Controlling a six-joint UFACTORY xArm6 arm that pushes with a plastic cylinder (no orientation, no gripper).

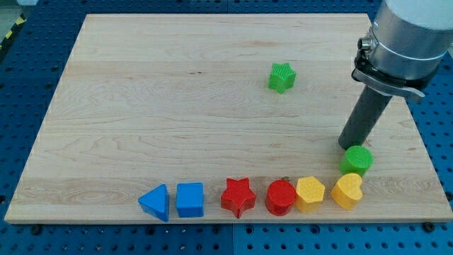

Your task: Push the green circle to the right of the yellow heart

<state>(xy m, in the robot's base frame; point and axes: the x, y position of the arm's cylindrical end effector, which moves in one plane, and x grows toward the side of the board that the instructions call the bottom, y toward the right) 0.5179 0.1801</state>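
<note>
The green circular plastic block sits near the board's lower right, directly above the yellow heart-shaped plastic block and touching or nearly touching it. My tip, a bare dark rod with no jaws to open or close and holding nothing, rests on the wooden board just beside the circle's upper-left edge. Judgement: the circle lies down and to the view's right of the tip, so a push from here would carry it rightward and down, around the heart. Left of the heart runs a row: yellow hexagon, red circle, red star, blue square, blue triangle. A green star stands well apart, towards the top.
</note>
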